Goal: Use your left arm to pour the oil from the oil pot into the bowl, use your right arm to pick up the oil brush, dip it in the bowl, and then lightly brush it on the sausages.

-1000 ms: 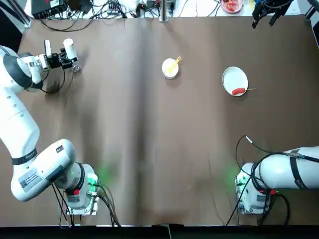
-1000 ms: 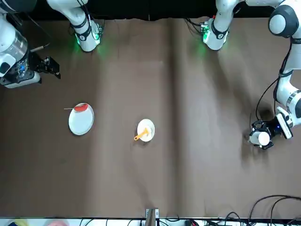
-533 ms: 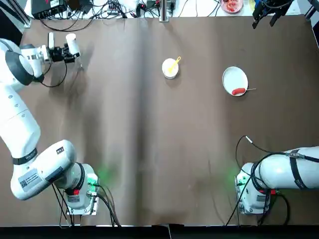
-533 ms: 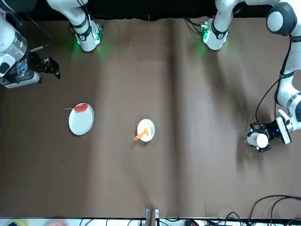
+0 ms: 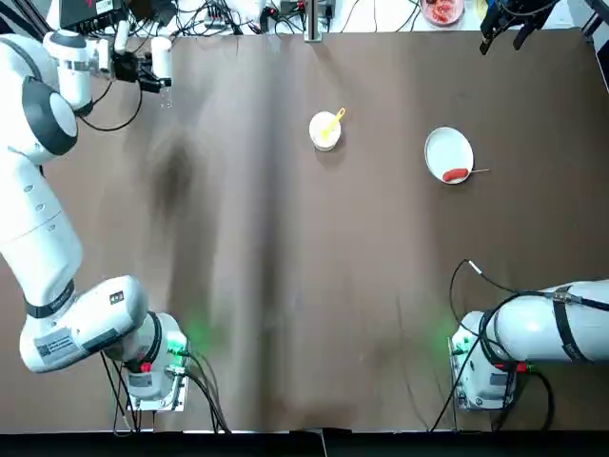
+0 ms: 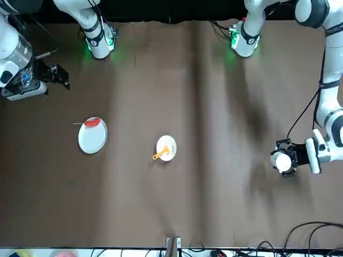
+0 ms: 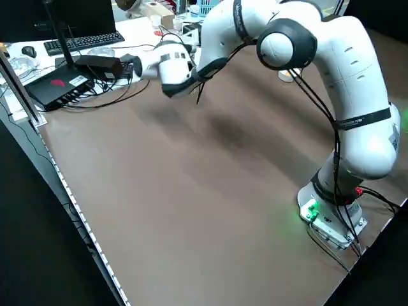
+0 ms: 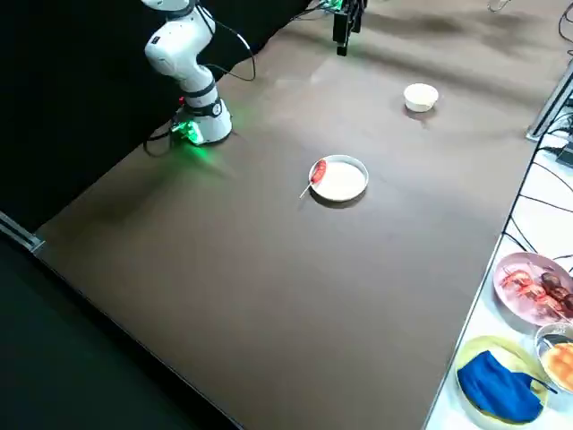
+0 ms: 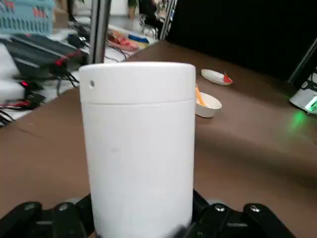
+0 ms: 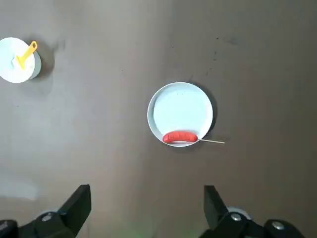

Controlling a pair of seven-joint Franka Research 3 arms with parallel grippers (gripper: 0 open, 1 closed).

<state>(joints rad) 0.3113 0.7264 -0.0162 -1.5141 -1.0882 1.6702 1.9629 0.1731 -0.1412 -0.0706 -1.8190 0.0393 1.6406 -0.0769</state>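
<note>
Brown counter (image 5: 381, 286); cluttered side table (image 8: 466, 394) beyond. Left claw (image 9: 143, 218) grips the oil pot (image 9: 138, 148); right claw (image 10: 147, 198), above the counter, is apart.

right end effector (image 10: 147, 201) hangs open; left end effector (image 9: 143, 210) hovers.

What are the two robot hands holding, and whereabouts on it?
The left gripper holds the oil pot by its white cap, over the table's far left. The right gripper, at the far right, is open and empty.
</note>
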